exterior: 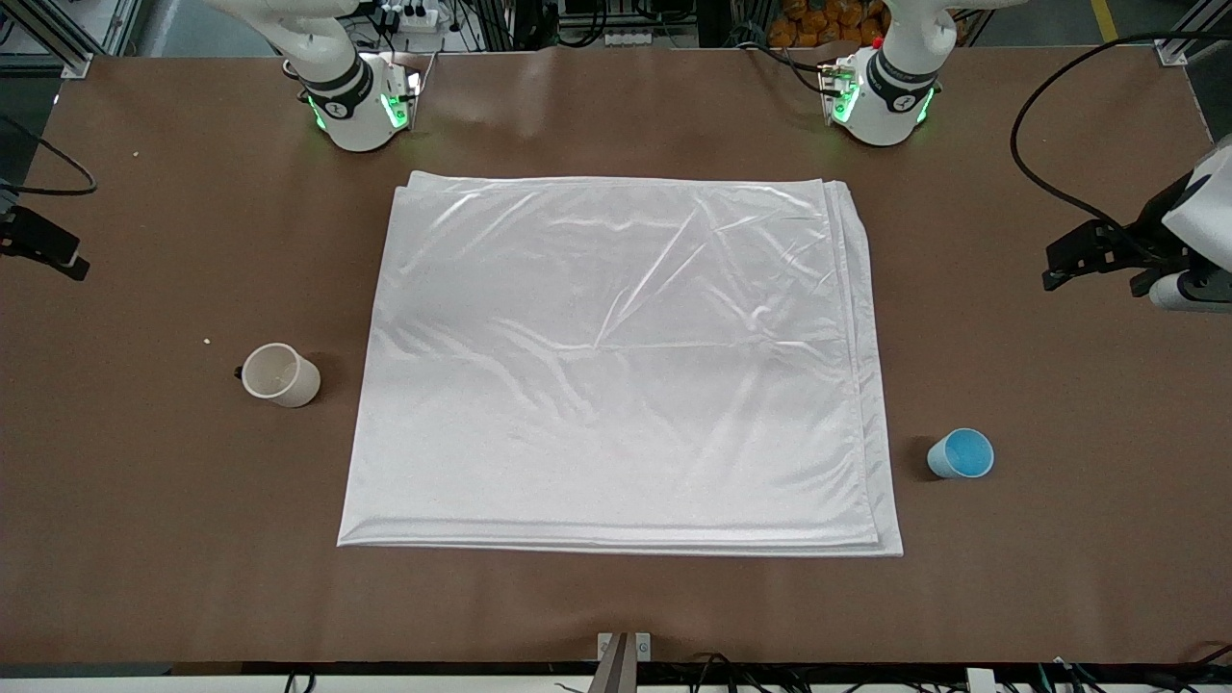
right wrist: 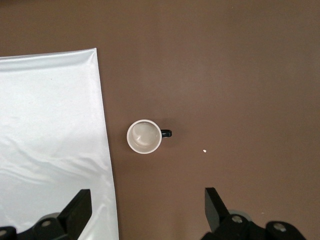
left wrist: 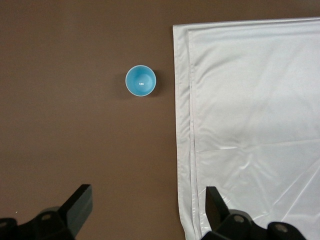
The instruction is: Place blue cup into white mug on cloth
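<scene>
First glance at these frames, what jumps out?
The big shiny white cloth fills the middle of the brown table. Beside it on bare table stand the white mug, toward the right arm's end, and the blue cup, toward the left arm's end and nearer the front camera. Both grippers hang open, high above them.

The cloth [exterior: 616, 366] is shiny white, plain, with pale grey creases. The table [exterior: 144, 529] under it is flat brown. The mug [exterior: 280, 375], off the cloth toward the right arm's end, is cream-white with a black handle. The cup [exterior: 961, 454], off the cloth toward the left arm's end, is light blue, brighter blue inside.
</scene>
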You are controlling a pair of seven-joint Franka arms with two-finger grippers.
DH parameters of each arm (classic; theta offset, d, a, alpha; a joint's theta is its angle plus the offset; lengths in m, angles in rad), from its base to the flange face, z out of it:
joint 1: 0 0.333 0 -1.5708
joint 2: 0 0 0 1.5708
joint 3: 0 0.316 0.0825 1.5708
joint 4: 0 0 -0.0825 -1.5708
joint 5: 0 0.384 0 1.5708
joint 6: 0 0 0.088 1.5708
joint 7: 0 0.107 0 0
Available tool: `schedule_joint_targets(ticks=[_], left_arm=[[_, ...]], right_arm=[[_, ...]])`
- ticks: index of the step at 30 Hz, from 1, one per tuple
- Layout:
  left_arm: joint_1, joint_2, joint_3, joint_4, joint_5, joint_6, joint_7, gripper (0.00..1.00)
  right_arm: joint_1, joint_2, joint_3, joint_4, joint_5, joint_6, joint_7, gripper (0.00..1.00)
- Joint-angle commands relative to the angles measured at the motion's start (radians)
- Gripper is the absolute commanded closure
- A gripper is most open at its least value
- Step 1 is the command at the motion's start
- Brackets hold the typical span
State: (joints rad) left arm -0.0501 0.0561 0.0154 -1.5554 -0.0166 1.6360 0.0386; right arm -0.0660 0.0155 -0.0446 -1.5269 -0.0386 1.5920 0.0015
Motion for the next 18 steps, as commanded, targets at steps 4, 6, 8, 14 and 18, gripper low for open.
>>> schedule_joint_targets(ticks=[4, 6, 8, 14, 18], left_arm=[[0.003, 0.004, -0.002, 0.020, -0.008, -0.018, 0.023, 0.00], [-0.004, 0.004, -0.003, 0.020, -0.006, -0.018, 0.018, 0.00], [-0.002, 0.005, -0.003, 0.020, -0.006, -0.018, 0.018, 0.00], [0.003, 0.007, -0.003, 0.017, -0.006, -0.018, 0.012, 0.00], [0.009, 0.050, 0.001, 0.015, -0.005, -0.016, 0.010, 0.00]], right_arm=[[-0.052, 0.017, 0.028, 0.036, 0.008, -0.023, 0.012, 0.00], [-0.058, 0.017, 0.029, 0.036, 0.008, -0.023, 0.009, 0.00], [-0.058, 0.017, 0.029, 0.034, 0.008, -0.026, 0.009, 0.00], [-0.047, 0.014, 0.026, 0.034, 0.008, -0.033, 0.011, 0.00], [-0.046, 0.014, 0.028, 0.027, 0.025, -0.034, 0.012, 0.00]])
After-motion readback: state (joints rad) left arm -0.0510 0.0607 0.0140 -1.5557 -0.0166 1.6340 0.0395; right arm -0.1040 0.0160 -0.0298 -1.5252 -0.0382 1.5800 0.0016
